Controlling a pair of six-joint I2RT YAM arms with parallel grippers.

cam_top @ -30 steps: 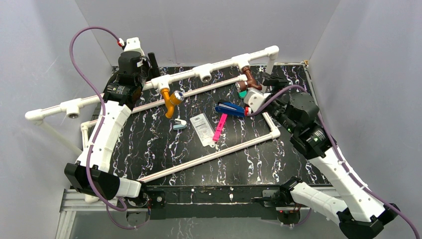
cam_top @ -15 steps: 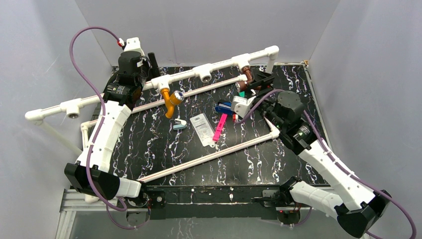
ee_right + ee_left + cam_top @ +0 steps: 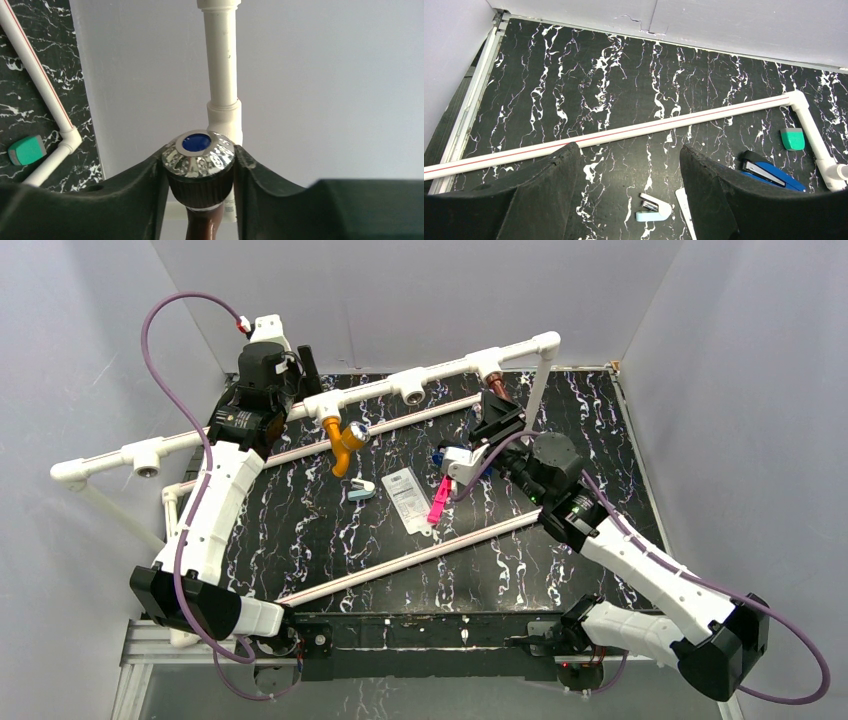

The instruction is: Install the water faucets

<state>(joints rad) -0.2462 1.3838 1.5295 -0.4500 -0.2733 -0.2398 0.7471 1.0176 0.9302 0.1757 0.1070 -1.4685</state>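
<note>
**A:** Brown faucet (image 3: 494, 390), where's it at?

**B:** Top view, approx 1 o'clock on the table (image 3: 574, 75), hanging under the far-right tee (image 3: 487, 362). Right gripper (image 3: 200, 165) is on it. Fingers are pressed against both sides of its silvery knob (image 3: 198, 152), no gap either side.

**A:** Axis?

**B:** Wrist cam: knob sits dead centre btwn the fingers, blue cap toward the lens. Brown body drops to 6 o'clock, and the white pipe (image 3: 220, 60) rises at 12 behind it. So the long axis runs 12–6, roughly across the fingers. My read: a tightening turn has to go about that line, not a wrist roll, not a sideways pull. Can't tell if the thread's seated, the joint's hidden.

**A:** Other one?

**B:** Orange faucet (image 3: 343, 443), approx 11 o'clock, hanging from its own tee, spout toward 6. Left gripper (image 3: 629, 150) is the nearer arm, but its fingers are wide apart w/ nothing btwn them.

**A:** So right arm has the brown one and left is free.

**B:** Yep. Risk, imo: the knob spins alone and the body doesn't turn.
</note>
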